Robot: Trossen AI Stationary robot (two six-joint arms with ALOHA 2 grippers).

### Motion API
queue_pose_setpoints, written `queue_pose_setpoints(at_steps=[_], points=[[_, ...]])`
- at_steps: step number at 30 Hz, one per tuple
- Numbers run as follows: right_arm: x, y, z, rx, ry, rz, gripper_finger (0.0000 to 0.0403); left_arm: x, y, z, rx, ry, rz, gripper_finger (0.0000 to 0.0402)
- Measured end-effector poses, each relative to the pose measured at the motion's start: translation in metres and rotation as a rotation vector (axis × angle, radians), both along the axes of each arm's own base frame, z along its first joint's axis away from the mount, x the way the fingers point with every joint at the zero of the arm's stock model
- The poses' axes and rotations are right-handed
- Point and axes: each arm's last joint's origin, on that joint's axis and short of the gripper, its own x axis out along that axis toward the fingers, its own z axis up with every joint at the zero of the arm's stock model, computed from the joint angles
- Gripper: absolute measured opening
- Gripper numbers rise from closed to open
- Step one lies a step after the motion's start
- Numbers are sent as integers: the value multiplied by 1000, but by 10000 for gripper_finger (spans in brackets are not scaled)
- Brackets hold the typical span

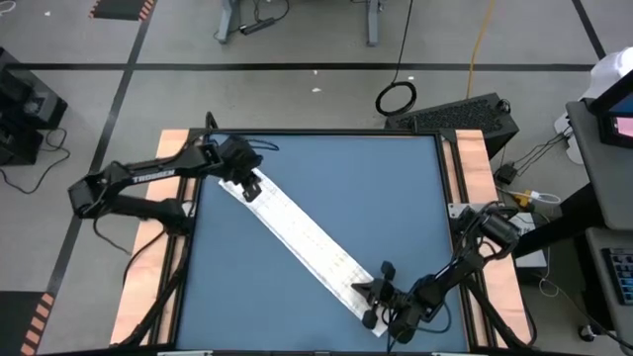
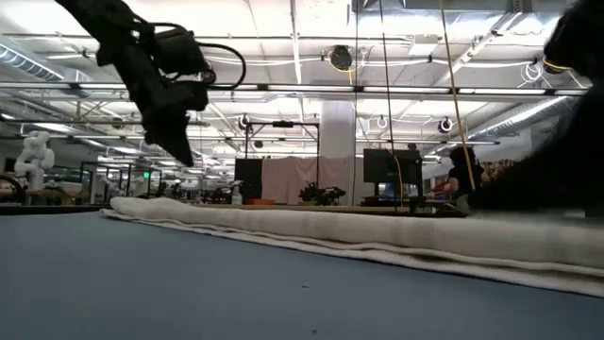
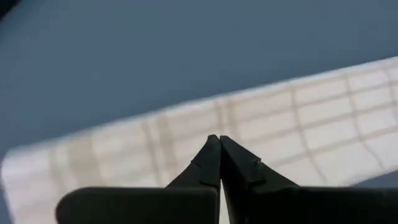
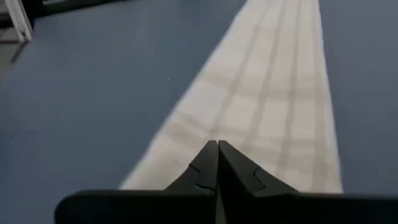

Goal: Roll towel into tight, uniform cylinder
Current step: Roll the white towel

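Observation:
The towel (image 1: 297, 232) is a long, narrow white strip with faint grid lines. It lies flat on the blue table (image 1: 376, 188), running slantwise from the far left to the near right. My left gripper (image 1: 249, 186) is shut and hangs above the strip's far left end (image 3: 298, 118), clear of the cloth in the low view (image 2: 175, 142). My right gripper (image 1: 368, 293) is shut and sits low at the strip's near right end (image 4: 273, 93), pointing along the strip. The gripper hides part of the very end of the cloth. My right gripper's shut fingertips (image 4: 217, 149) lie low over the towel's near right end (image 4: 249, 134). They slant down from the table's near right and run along the strip. I cannot tell whether they touch the cloth or have any of it between them.
Wooden rails (image 1: 148, 257) run along the table's left and right sides. A black keyboard (image 1: 460, 114) and cables lie off the table's right side. The blue table top shows on both sides of the strip.

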Motion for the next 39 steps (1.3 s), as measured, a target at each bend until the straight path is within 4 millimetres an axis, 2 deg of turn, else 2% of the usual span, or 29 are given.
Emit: queue_pose_setpoints(at_steps=[3,6,13,18,26,29,31,36,39], points=[[2,-1,11,-41,-14,5,1,-5,-8,-4,20,41,87,6],[5,-4,16,-84,-9,9,1,-8,-14,-25,55,59,151,6],[8,-7,3,-33,21,7,1,-19,-19,-66,59,31,308,6],[6,-3,-4,65,58,39,1,-25,-14,-84,125,53,383,6],[4,8,1,172,24,88,1,-14,5,-98,196,-34,409,6],[5,8,6,175,8,93,1,-8,13,-99,236,-97,404,6],[7,7,12,156,-3,104,1,-2,16,-93,250,-143,374,6],[10,2,36,33,0,170,1,11,13,-65,293,-264,334,6],[14,-5,50,-39,67,288,1,12,4,-46,318,-301,336,6]])
